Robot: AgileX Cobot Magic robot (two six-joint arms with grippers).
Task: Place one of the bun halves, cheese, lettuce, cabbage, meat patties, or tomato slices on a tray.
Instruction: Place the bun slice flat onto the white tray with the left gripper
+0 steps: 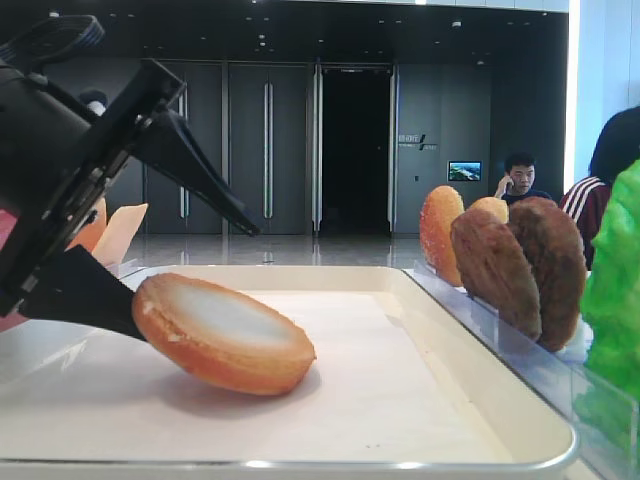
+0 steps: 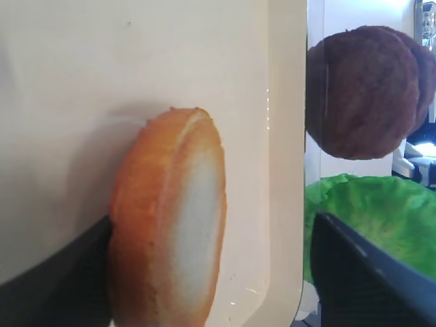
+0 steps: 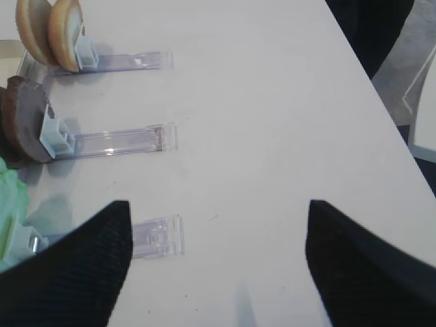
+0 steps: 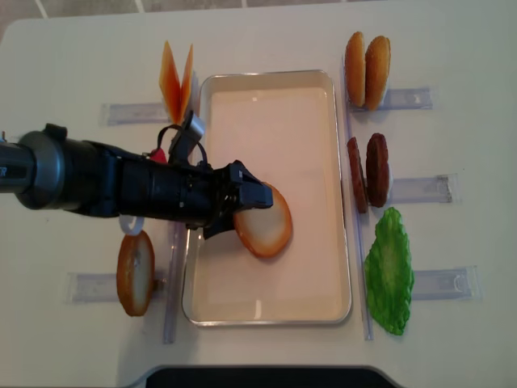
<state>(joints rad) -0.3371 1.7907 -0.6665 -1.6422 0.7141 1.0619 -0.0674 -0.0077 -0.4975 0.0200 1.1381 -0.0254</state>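
Note:
One of the bun halves (image 4: 265,222) rests tilted on the floor of the cream tray (image 4: 275,121), pale face up. Its raised edge leans on the lower finger of my left gripper (image 4: 246,208). In the exterior high view that gripper (image 1: 195,272) stands open, its upper finger well clear of the bun half (image 1: 225,335). The left wrist view shows the bun half (image 2: 170,225) against one finger and the other finger far off, over the tray's rim (image 2: 286,170). My right gripper (image 3: 219,204) hangs open over bare table with nothing between its fingers.
Right of the tray, clear racks hold two buns (image 4: 366,69), two meat patties (image 4: 367,171) and lettuce (image 4: 390,259). On the left stand cheese slices (image 4: 176,81) and another bun (image 4: 135,272). A red piece (image 4: 159,153) is mostly hidden by my left arm.

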